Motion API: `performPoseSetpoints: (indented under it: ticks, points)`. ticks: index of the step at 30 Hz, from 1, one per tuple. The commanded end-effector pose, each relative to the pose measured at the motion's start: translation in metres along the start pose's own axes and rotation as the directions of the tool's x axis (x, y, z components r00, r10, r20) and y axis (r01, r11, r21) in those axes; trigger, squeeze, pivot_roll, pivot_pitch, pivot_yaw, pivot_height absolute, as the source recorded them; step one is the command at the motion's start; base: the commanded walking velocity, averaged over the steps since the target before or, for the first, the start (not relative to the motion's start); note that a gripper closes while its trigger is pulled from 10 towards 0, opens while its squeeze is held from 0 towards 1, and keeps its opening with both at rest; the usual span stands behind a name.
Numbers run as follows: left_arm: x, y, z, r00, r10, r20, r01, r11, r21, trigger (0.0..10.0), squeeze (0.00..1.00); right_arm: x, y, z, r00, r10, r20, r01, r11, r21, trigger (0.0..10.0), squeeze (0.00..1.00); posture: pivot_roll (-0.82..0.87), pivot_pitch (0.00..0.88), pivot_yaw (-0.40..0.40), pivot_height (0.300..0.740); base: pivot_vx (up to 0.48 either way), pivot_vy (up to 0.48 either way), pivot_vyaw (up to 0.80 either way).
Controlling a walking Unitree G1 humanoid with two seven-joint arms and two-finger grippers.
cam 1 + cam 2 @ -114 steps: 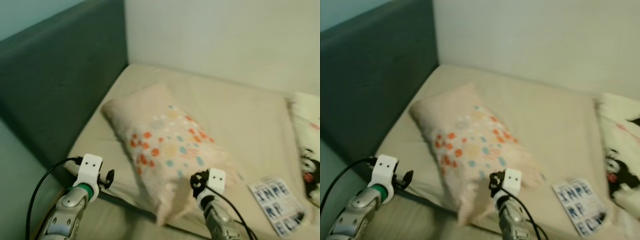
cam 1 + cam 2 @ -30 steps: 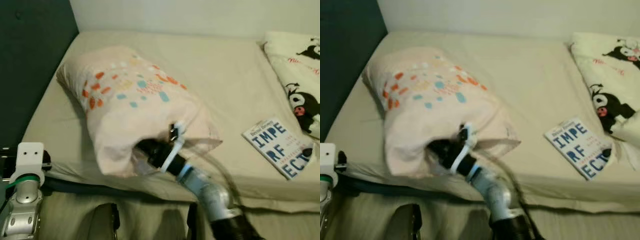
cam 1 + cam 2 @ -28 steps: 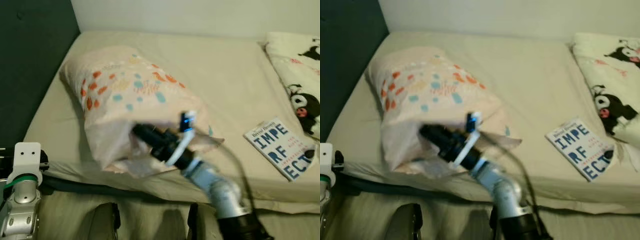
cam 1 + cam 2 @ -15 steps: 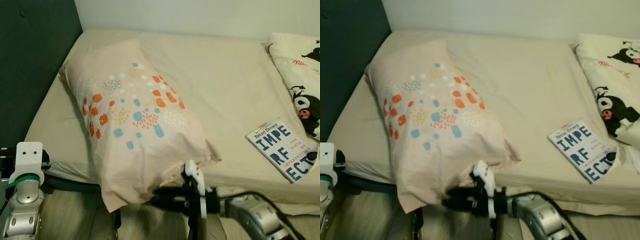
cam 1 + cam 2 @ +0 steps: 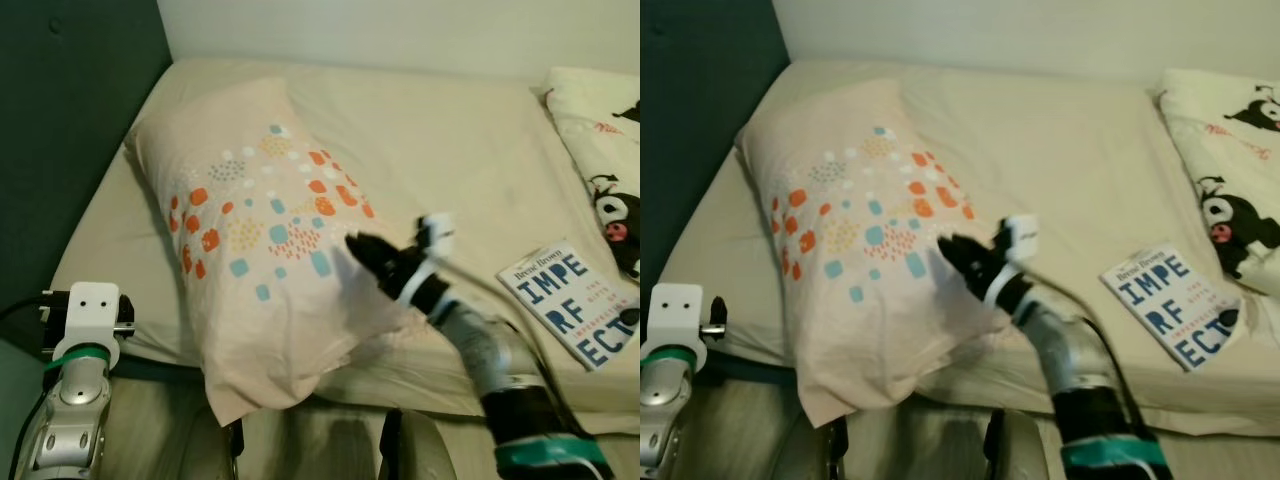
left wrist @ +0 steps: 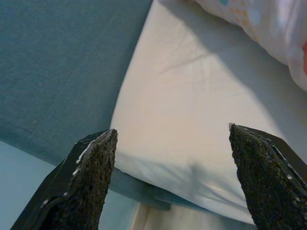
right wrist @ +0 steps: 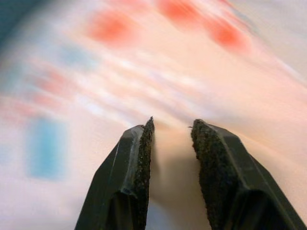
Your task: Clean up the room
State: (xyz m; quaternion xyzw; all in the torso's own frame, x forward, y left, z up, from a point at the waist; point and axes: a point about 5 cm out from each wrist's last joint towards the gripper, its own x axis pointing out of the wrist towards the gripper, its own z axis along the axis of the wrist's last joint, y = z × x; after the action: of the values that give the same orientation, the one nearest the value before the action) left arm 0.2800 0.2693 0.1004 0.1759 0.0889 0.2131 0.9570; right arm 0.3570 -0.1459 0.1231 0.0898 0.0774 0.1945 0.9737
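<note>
A pale pink pillow with orange and blue dots lies on the beige bed, near the headboard; its near end hangs over the bed's front edge. My right gripper reaches across onto the pillow's near right part. In the right wrist view its fingers stand close together with nothing in the narrow gap. My left gripper is wide open with nothing in it, low beside the bed's front left corner.
A white book with blue letters lies on the bed at the right front. A cream blanket with black cartoon figures is at the far right. A dark teal headboard lines the left side.
My right gripper lifted the pillow's near end, dropped below the bed edge half a second ago, and has now come up onto the pillow's top. The pillow has settled flatter.
</note>
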Motion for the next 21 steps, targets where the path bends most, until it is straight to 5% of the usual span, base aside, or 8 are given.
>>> performPoseSetpoints:
  ticks: [1,3,12,21]
  points:
    - [-0.003,-0.003,-0.009,0.999,-0.024,-0.028,0.025,1.0,0.016,10.0,0.0,-0.001,-0.016,-0.009,0.987,-0.158,-0.016,0.156,0.986,-0.065,10.0,0.0,0.17,0.084,0.034,0.571,0.0,0.0,0.0]
    - [-0.004,-0.004,-0.009,0.999,-0.042,-0.024,0.042,0.999,0.019,10.0,0.0,-0.001,-0.028,-0.012,0.96,-0.279,-0.017,0.276,0.957,-0.088,10.0,0.0,0.18,0.091,0.035,0.571,0.0,0.0,0.0]
    - [-0.011,0.0,-0.012,0.999,-0.048,-0.013,0.048,0.998,0.036,10.0,0.0,0.004,-0.045,0.009,0.889,-0.45,0.091,0.45,0.893,0.022,10.0,0.0,0.22,0.123,0.027,0.571,0.0,0.0,0.0]
    - [-0.026,0.018,0.022,0.968,-0.172,0.185,0.161,0.984,0.071,10.0,0.0,0.0,-0.058,0.012,0.838,-0.537,0.094,0.542,0.84,-0.026,10.0,0.0,0.31,0.196,0.028,0.571,0.0,0.0,0.0]
